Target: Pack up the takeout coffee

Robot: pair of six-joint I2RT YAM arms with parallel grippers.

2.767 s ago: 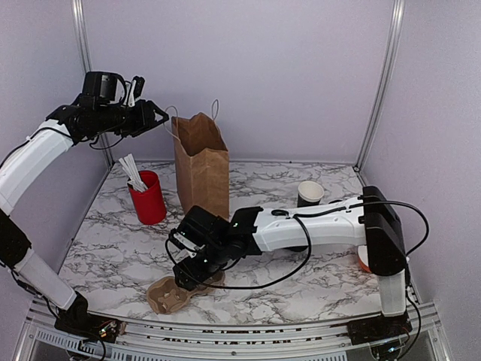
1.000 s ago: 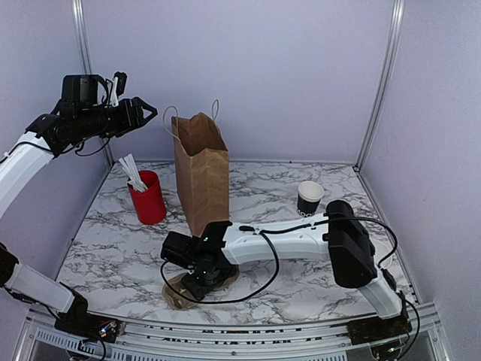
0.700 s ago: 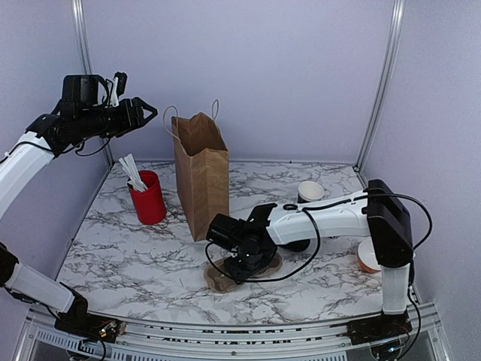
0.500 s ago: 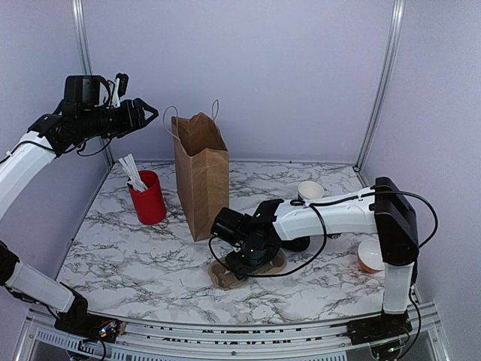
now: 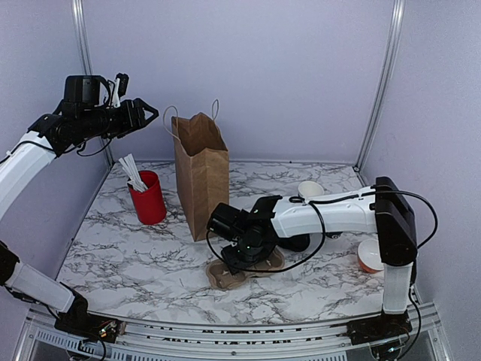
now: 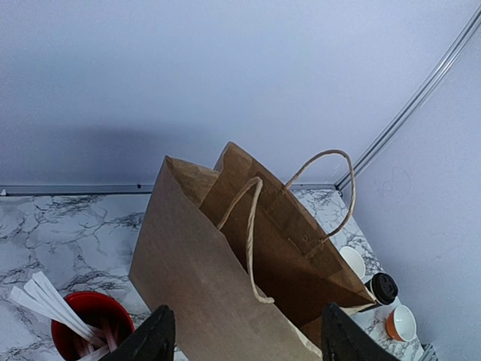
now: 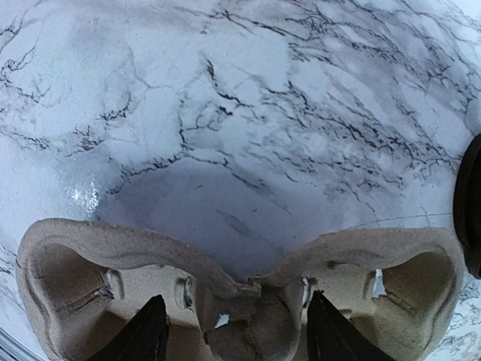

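Observation:
The takeout coffee (image 6: 383, 287), a black cup with a round black lid, stands right of the brown paper bag (image 6: 225, 278) in the left wrist view. From above, my right arm covers most of it. My right gripper (image 5: 242, 252) (image 7: 237, 331) is open and low over a brown pulp cup carrier (image 5: 229, 275) (image 7: 90, 263), its fingers astride the carrier's middle ridge. My left gripper (image 5: 149, 113) (image 6: 244, 342) is open and empty, high up to the left of the bag (image 5: 201, 173).
A red cup of white sticks (image 5: 148, 197) stands left of the bag. A black cup with a white inside (image 5: 310, 189) is behind my right arm, and a small orange bowl (image 5: 370, 256) lies near the right wall. A dark curved edge (image 7: 473, 218) shows at the right.
My right gripper has slid the cup carrier from the front left to the right, in front of the bag, and its jaws have narrowed a little. The left arm has moved slightly to the left.

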